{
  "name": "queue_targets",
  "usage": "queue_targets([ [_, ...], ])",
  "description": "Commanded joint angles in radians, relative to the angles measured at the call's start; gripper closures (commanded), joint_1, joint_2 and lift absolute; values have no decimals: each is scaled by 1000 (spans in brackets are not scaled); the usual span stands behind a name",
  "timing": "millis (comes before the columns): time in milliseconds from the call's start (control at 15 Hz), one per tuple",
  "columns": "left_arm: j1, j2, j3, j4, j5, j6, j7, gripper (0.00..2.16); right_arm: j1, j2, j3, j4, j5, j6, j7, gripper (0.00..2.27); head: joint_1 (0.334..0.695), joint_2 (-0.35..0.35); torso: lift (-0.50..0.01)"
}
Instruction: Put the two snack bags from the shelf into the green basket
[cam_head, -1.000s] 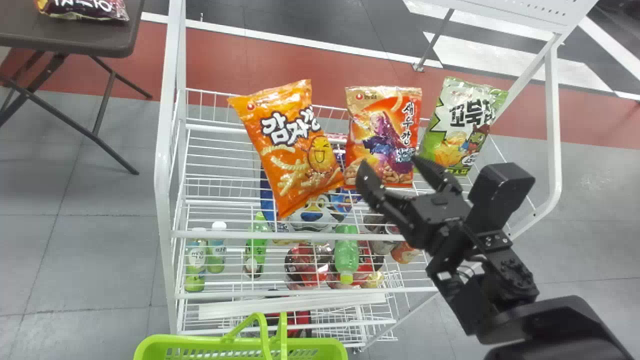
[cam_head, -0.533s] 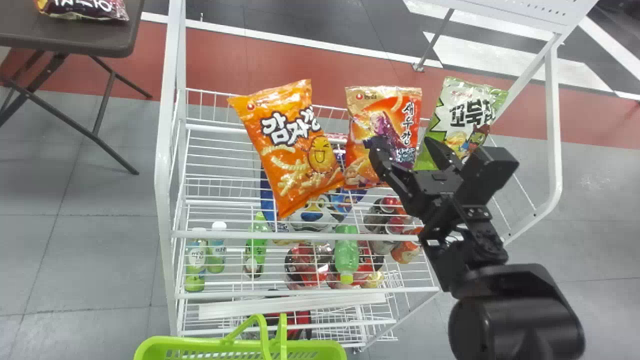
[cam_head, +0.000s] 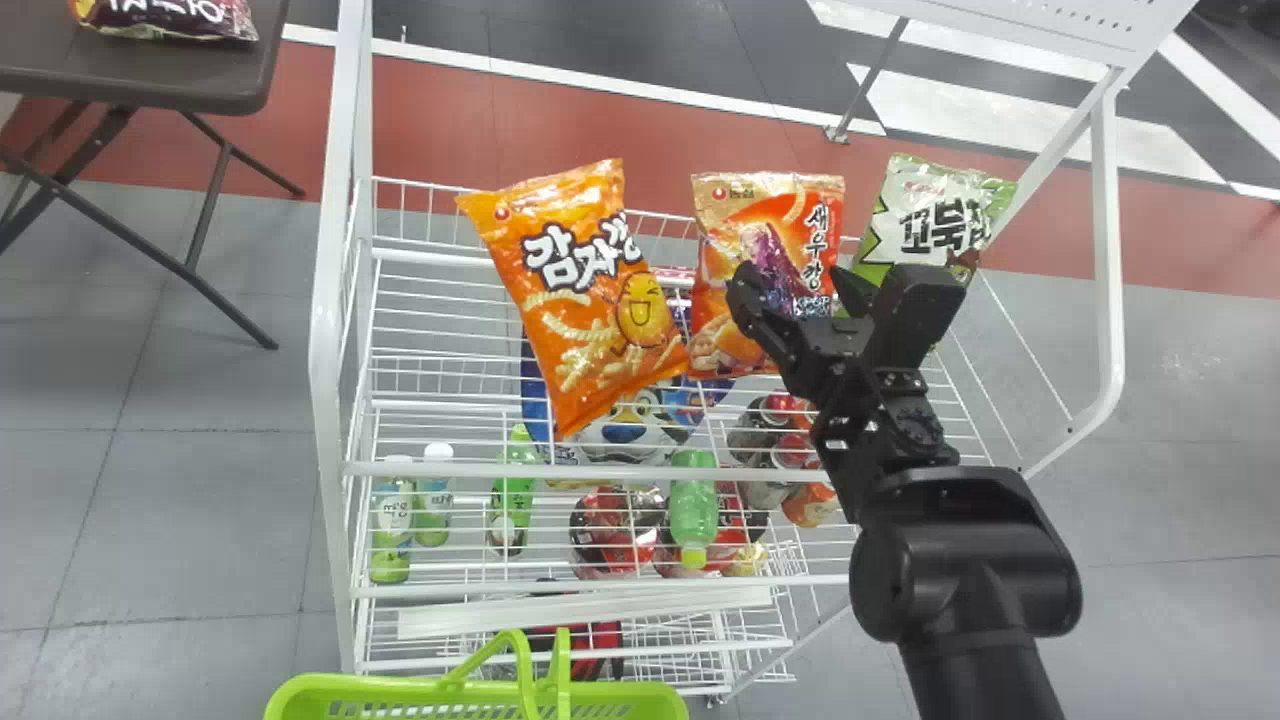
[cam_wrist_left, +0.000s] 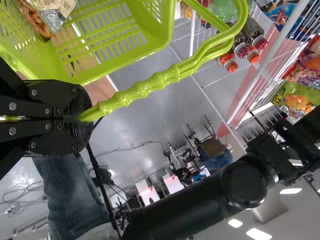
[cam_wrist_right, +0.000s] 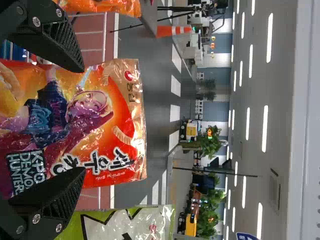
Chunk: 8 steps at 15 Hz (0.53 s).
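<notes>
Likely light and crushable, the orange-red snack bag (cam_head: 775, 245) wants gentle mid-side pinching. The right end effector (cam_head: 795, 274) gapes, released.

- Left hand (cam_wrist_left: 80, 119), black: closed on basket handles (cam_wrist_left: 165, 77).
- Green basket (cam_wrist_left: 107, 65), slotted: one snack bag (cam_wrist_left: 57, 14) inside, partly visible.
- White wire shelf (cam_wrist_left: 267, 65): assorted snack packets (cam_wrist_left: 300, 95), dark bottles (cam_wrist_left: 254, 31) with red caps.
- Right arm (cam_wrist_left: 200, 202), black: extended toward the shelf.
- Floor (cam_wrist_left: 145, 117), grey: loose cables (cam_wrist_left: 132, 148), assorted equipment beyond.
- Ceiling lights (cam_wrist_left: 258, 234), white, lit.
</notes>
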Motion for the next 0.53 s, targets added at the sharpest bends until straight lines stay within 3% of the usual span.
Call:
queue_targets([
  [0, -1, -2, 0, 0, -2, 3, 1, 1659, -36, -7, 11, 65, 5, -28, 0, 124, 695, -350, -11],
  [467, -12, -10, 0, 11, -8, 6, 4, 1659, -151, -9, 37, 197, 26, -3, 16, 208, 695, -350, -11],
])
